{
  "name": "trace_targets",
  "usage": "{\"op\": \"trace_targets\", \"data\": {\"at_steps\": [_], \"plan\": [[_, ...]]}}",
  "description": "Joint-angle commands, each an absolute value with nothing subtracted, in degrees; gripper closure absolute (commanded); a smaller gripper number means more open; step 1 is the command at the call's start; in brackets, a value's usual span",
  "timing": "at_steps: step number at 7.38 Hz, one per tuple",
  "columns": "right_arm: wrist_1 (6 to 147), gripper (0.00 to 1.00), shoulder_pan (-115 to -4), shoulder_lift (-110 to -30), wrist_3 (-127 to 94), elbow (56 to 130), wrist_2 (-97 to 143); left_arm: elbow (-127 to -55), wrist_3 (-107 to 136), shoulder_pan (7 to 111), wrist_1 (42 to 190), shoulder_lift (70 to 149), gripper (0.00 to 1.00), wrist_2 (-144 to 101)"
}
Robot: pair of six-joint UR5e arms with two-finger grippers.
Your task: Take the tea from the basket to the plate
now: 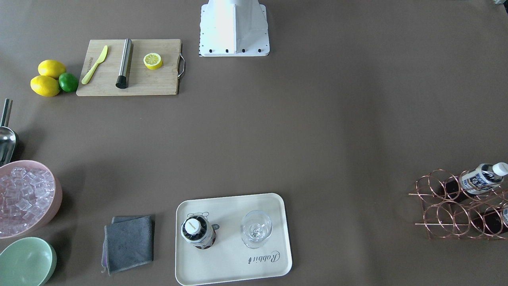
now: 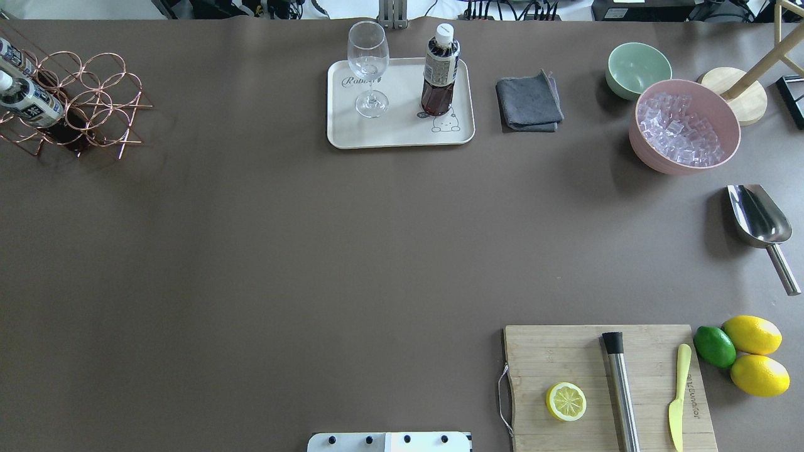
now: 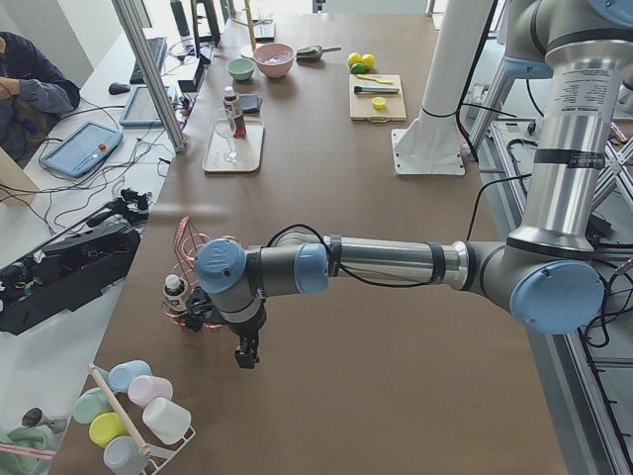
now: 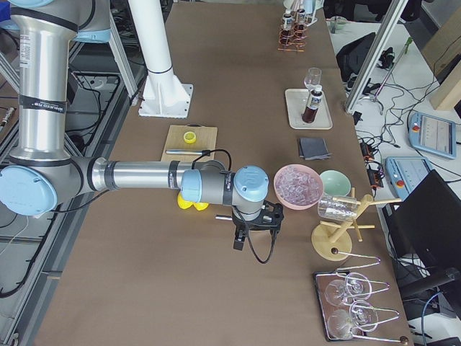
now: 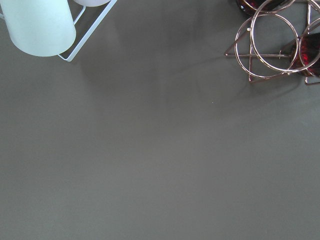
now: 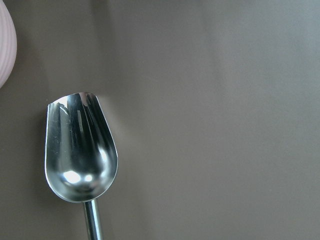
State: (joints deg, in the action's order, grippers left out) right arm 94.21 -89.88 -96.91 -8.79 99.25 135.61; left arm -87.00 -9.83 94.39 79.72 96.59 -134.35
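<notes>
- Table (image 2: pixel 251 251): brown top, everything below sat on it.
- Left arm (image 3: pixel 376 262): reached out low over the table, well off to the robot's left of the plate. Left gripper (image 3: pixel 243 351) hung close by the basket. It showed only in the side view, so I could not tell how wide its jaws stood, but it held nothing.
- Right arm (image 4: pixel 137 175): stretched out well to the robot's right of the plate. Right gripper (image 4: pixel 238 238) hung above the metal scoop (image 2: pixel 757 216). Side view only again; opening could not be told, but it held nothing.
- Cutting board (image 2: pixel 565 358): wooden, to the plate's right and nearer the robot's base than the plate.
- Plate (image 2: pixel 402 135): cream tray with bear drawing and "Rabbit" script, at the table edge farthest from the robot.
- Basket (image 2: pixel 107 81): copper wire rings, far to the robot's left of the plate. Two bottles (image 2: pixel 28 103) alike lay in its rings.
- Pink bowl (image 2: pixel 653 160): full of ice cubes, well to the plate's right.
- Cloth (image 2: pixel 527 103): grey, folded, just beside the plate on its right.
- Tea bottle (image 2: pixel 440 75): stood upright on the plate, on its right half by the bear drawing, white cap on, touched by no gripper.
- Wine glass (image 2: pixel 368 63): upright on the plate's left half, near the tea bottle but apart from it.
</notes>
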Motion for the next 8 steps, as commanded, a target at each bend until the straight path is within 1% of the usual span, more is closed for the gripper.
{"op": "trace_targets", "data": {"at_steps": [1, 8], "plan": [[94.22, 0.00, -89.82, -96.86, -8.79, 99.23, 135.53, -86.92, -9.49, 94.39, 79.72, 96.50, 0.02, -134.38], [94.22, 0.00, -89.82, -96.77, -8.79, 99.32, 135.53, -86.84, -9.23, 94.39, 80.33, 96.50, 0.02, -134.30]]}}
